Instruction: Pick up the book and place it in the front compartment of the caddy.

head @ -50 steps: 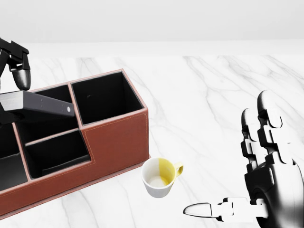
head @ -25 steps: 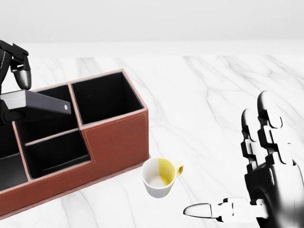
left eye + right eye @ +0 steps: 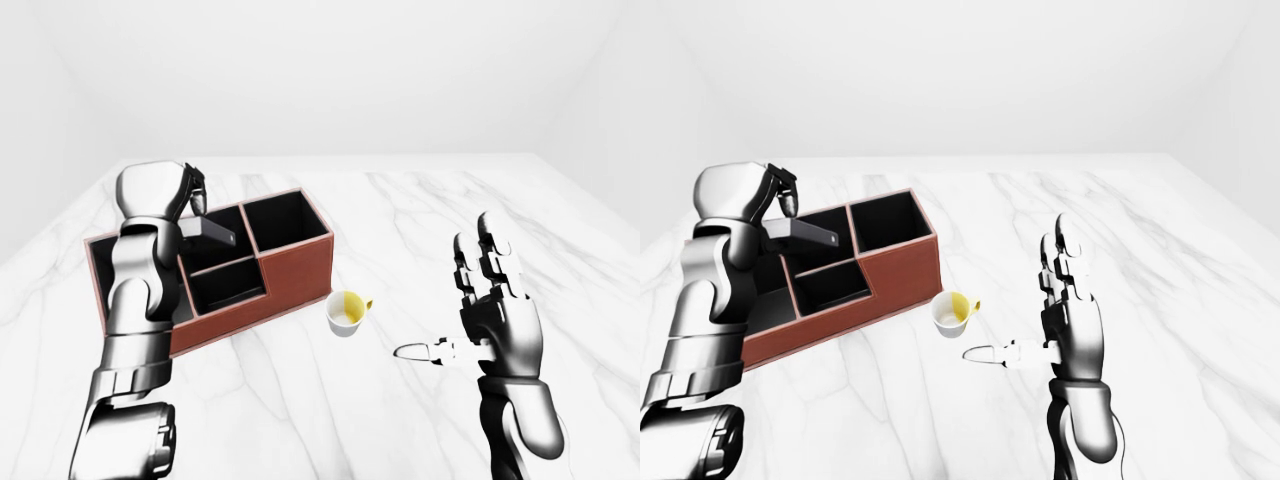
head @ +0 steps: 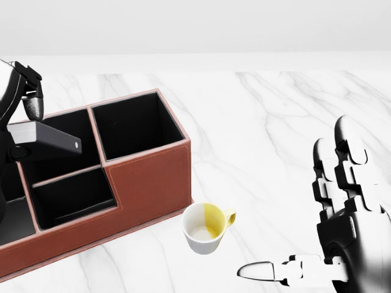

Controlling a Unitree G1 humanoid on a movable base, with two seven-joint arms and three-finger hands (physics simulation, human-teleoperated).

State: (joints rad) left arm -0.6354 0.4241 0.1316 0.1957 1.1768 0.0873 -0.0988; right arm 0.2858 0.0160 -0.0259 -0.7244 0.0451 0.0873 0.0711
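The book (image 4: 47, 138), dark grey with a pale page edge, hangs nearly flat over the caddy's left-hand compartments at the left edge of the head view. My left hand (image 4: 23, 119) is shut on its left end, one finger (image 4: 32, 102) curling over the top. The caddy (image 4: 149, 177) is brown leather with black compartments: a tall square one at its right end and lower ones toward the view's bottom. My right hand (image 4: 317, 220) stands open at the lower right, palm turned left, holding nothing and far from the caddy.
A white mug (image 4: 205, 227) with a yellow inside stands on the marble tabletop (image 4: 263, 122), just right of the caddy's lower corner. My left forearm (image 3: 135, 300) rises in front of the caddy's left end in the left-eye view.
My left hand has moved slightly to the right and down in the head view, turning the book so that its right end draws back left; less of the book now reaches over the caddy. The right hand has hardly moved.
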